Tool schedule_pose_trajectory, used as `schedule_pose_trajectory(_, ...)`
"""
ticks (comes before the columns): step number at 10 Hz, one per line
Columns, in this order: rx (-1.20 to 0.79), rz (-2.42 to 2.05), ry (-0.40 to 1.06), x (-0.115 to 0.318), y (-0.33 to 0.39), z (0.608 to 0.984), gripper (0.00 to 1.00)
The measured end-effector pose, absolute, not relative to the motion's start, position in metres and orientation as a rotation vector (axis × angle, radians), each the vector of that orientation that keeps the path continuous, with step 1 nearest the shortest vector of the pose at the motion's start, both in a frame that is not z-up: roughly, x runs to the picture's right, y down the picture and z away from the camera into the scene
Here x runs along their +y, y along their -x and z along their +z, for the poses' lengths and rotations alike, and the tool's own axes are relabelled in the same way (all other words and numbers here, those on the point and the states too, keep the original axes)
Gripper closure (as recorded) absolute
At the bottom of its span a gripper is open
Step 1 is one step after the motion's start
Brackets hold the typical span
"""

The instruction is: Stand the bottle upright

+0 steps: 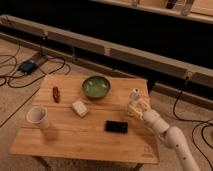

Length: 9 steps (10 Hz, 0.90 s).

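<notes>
At lower right the arm (pixel 167 131) reaches up-left to the pincer (pixel 134 108) at the worktop's (pixel 75 135) right edge, opening around the bottle (pixel 134 98), which stands upright, white cap up. Farther up-left sits the green bowl (pixel 96 86).

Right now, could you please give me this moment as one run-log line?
gripper: right table edge, at bottle | bottle: upright, cap up | bowl, cup: apart, untouched
</notes>
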<state>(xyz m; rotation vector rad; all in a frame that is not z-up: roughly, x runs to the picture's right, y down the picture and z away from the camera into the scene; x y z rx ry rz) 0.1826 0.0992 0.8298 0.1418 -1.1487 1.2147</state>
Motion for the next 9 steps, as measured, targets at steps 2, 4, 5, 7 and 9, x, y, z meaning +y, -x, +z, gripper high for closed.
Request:
schedule_pose_trajectory(2, -1.149, 1.22, -0.138, 0.102, -0.182, 0.83, 0.2)
schedule_pose_trajectory(4, -1.147, 1.225, -0.134, 0.105, -0.181, 0.829, 0.2)
schedule_pose_trajectory(5, -1.145, 1.227, -0.132, 0.107, -0.181, 0.829, 0.2)
schedule_pose_trajectory(7, -1.141, 1.231, -0.132, 0.109, -0.182, 0.829, 0.2)
schedule_pose_trajectory(9, -1.138, 1.234, -0.13, 0.111, -0.183, 0.827, 0.2)
